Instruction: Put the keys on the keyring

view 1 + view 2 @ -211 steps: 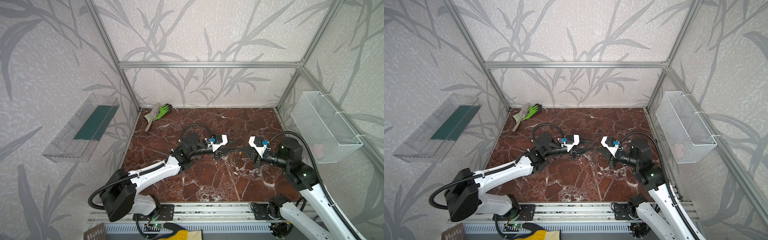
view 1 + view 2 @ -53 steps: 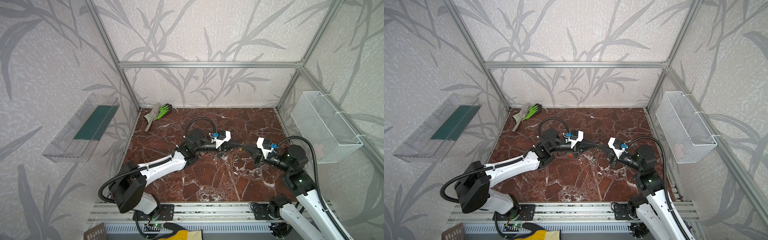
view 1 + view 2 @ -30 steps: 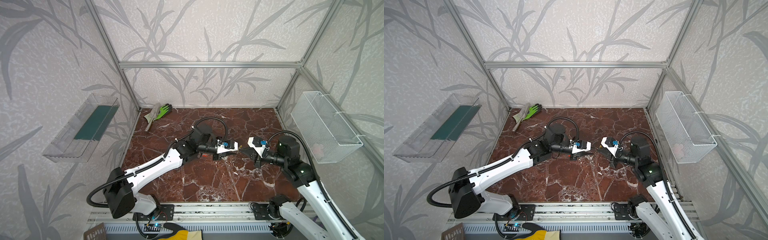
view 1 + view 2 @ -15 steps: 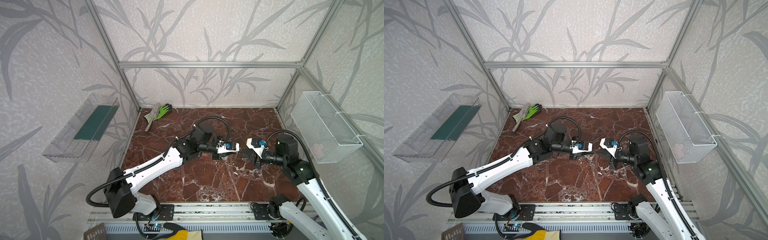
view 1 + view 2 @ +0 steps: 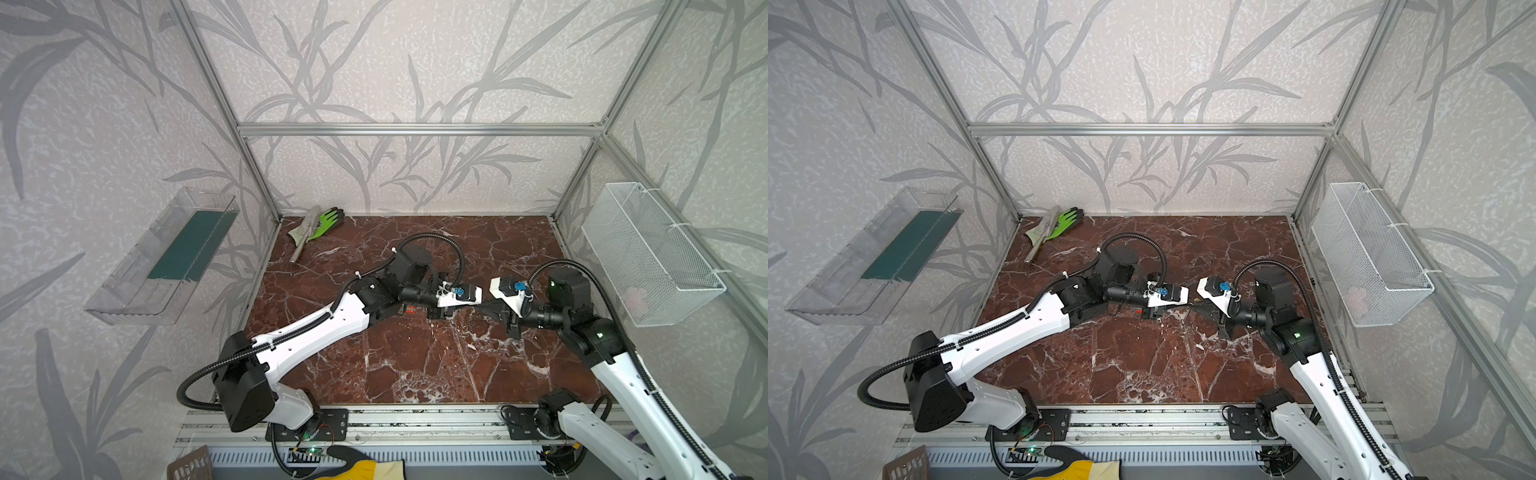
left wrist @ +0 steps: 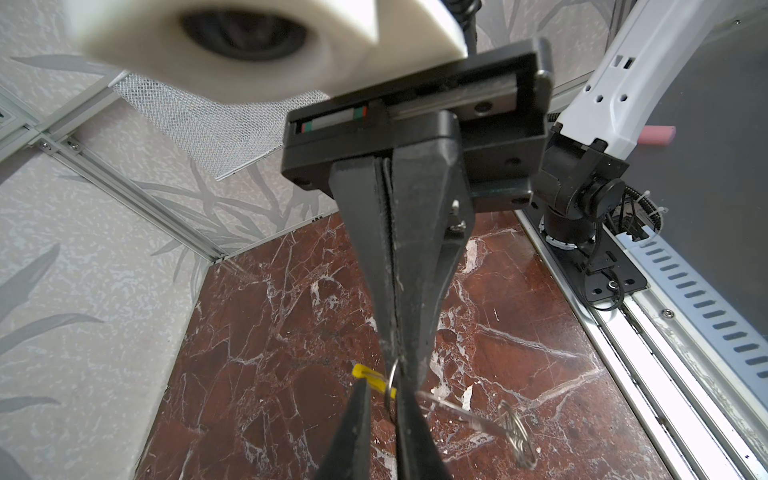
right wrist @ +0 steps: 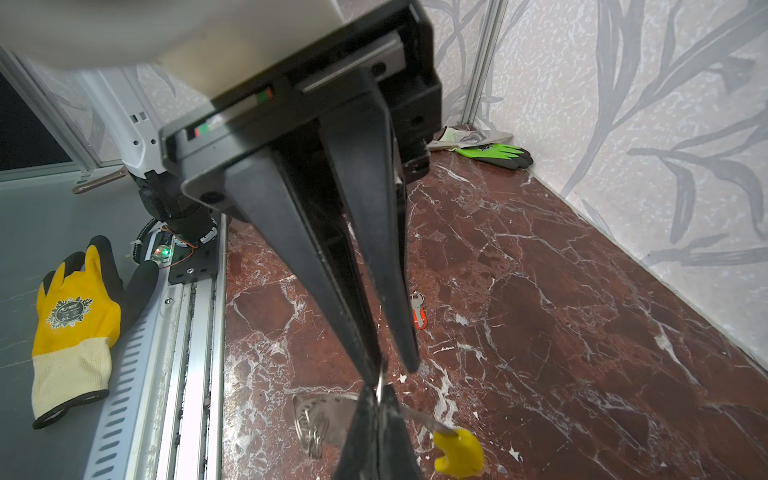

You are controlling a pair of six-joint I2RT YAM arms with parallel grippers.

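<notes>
Over the last two seconds the white-and-black left arm (image 5: 316,332) has swung rightward and rolled its wrist. This has carried the black left gripper (image 6: 382,381) up to the tips of the black right gripper (image 7: 376,395), which has come back toward the middle. The left jaws have narrowed to a slim gap beside the small silver metal ring (image 7: 380,380) that the right gripper pinches; contact looks likely but unclear.
</notes>
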